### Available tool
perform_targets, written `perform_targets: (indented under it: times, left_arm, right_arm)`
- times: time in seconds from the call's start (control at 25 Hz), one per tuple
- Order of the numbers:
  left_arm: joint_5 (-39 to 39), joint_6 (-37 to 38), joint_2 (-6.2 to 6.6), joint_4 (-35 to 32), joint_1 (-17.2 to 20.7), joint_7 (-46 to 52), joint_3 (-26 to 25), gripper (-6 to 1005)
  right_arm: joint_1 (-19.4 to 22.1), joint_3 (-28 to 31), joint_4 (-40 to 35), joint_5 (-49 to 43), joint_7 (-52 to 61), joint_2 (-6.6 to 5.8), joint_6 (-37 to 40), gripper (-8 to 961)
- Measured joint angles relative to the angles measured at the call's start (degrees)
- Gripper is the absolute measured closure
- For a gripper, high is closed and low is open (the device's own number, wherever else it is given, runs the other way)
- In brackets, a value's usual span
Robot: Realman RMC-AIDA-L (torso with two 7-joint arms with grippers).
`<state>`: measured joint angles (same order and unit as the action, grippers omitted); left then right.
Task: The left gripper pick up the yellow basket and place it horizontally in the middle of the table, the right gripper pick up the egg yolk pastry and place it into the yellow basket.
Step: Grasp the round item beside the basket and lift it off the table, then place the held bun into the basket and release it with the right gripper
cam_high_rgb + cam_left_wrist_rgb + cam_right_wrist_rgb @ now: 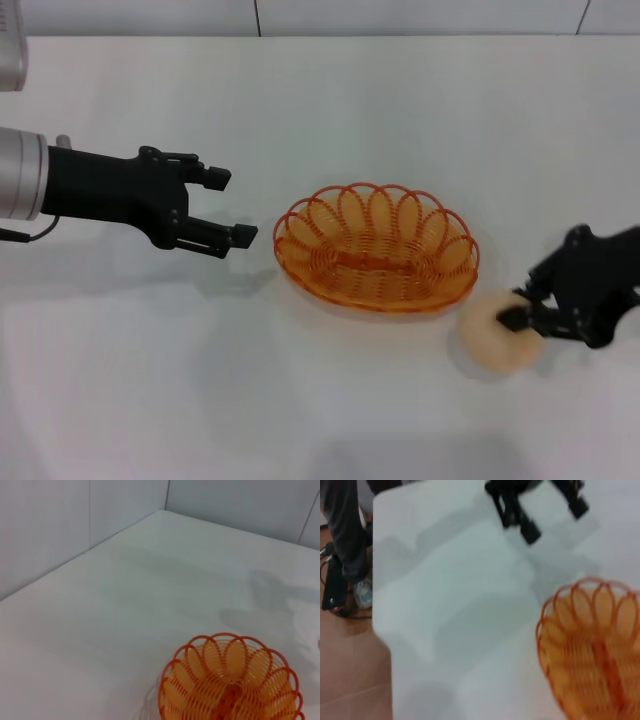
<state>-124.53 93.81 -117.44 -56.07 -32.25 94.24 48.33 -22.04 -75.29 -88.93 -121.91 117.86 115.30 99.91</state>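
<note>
The yellow basket (377,247) lies flat on the white table (330,110) near its middle, long side across; it also shows in the left wrist view (230,680) and the right wrist view (595,655). My left gripper (236,207) is open and empty, a short way to the basket's left. The far claw in the right wrist view is this left gripper (550,515). The egg yolk pastry (497,333) is held up above the table to the basket's front right. My right gripper (515,307) has its fingers around the pastry's right side.
The table's far edge meets a pale wall (300,15). In the right wrist view the table's side edge shows, with brown floor (350,675) and a person's legs (342,525) beyond.
</note>
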Motion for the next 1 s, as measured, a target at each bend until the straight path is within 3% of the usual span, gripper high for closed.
perform_targets:
  times: [0.36,0.8,1.0]
  left_arm:
    - [1.0,1.6,0.24,-1.3,0.6,-0.2,0.0,120]
    - [1.2,2.1,0.4,-1.3,0.6,-0.6,0.1,119]
    - [1.2,2.3,0.38,-1.4,0.4,-0.6,0.1,119]
  right_arm:
    - [-5.4,-2.9,2.3,0.7,0.0,0.21,-7.4,877]
    - [-7.9,-12.0,8.8,1.1,0.0,0.54,-24.1,905]
    - [-8.5,-13.1,11.1,2.3,0.0,0.54,-28.5,907]
